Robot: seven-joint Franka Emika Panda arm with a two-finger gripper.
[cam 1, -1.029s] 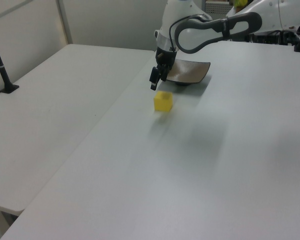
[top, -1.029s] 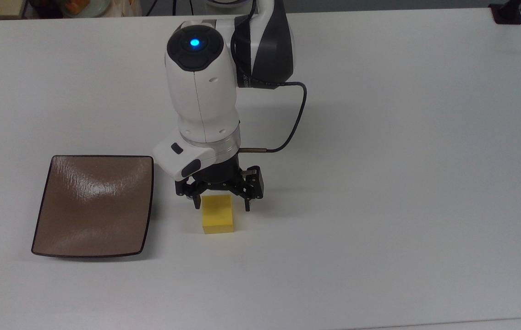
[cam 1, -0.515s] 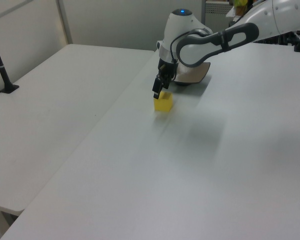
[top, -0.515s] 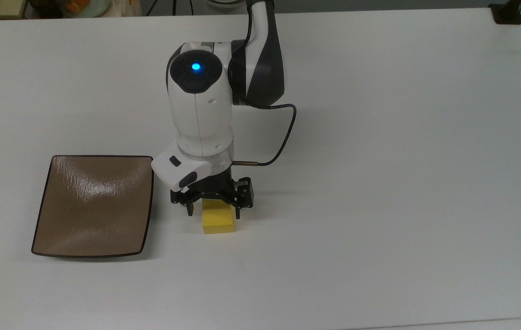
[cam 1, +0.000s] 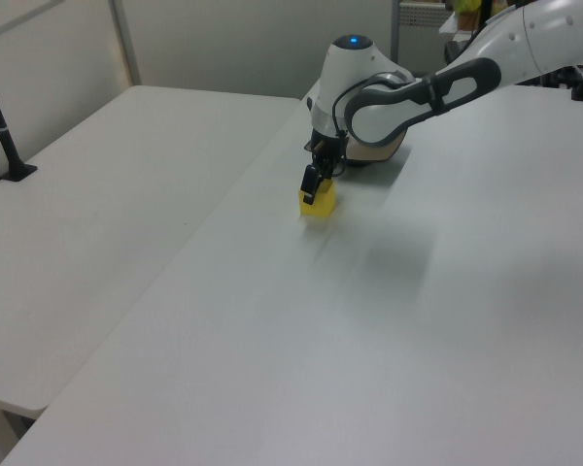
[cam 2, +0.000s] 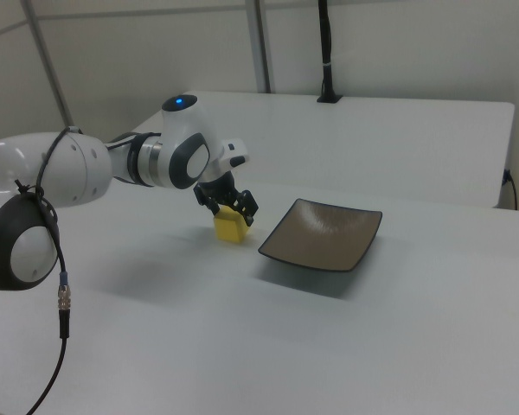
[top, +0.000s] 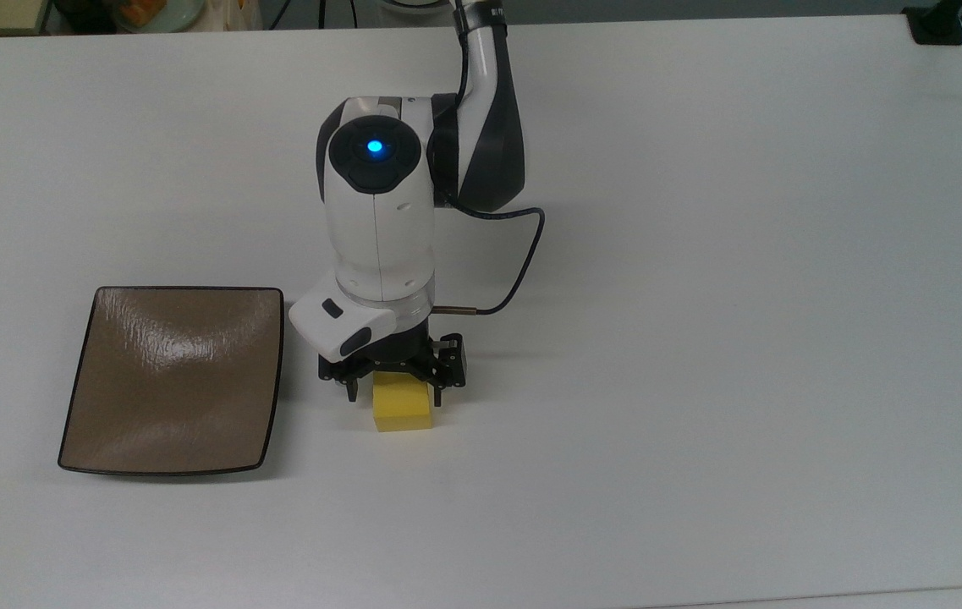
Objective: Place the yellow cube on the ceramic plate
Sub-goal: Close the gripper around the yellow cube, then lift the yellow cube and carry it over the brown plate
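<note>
The small bright yellow matte cube [top: 402, 411] sits flat on the white worktop [top: 700, 338], at about 3 o'clock from the glossy brown square ceramic plate [top: 172, 381] in the top view, near it but not touching. The plate is empty. In the right view the yellow cube [cam 2: 230, 226] lies at roughly 9 o'clock from the brown plate [cam 2: 323, 235].

The black two-finger gripper [top: 393, 393] of the white arm hangs directly over the cube's far half in the top view, with one finger tip at 9 o'clock of the block and the other at 3 o'clock. The jaws stand apart and straddle the cube, close to its side faces; contact cannot be confirmed, and the cube appears to rest fully on the worktop. The left view shows the gripper [cam 1: 313, 186] low over the cube [cam 1: 318, 202], which agrees.

Handling assessment: the block looks light and rigid, with plain flat faces and sharp edges, so a pinch across two opposite side faces should hold it squarely. The matte surface suggests fair friction and low slip risk. The grip is best taken at mid-height and centred; the present alignment sits towards one end, which could let the block pivot. The plate looks hard, slick and breakable, with slightly raised curved sides, so the cube would be better lowered near its centre than dropped.
</note>
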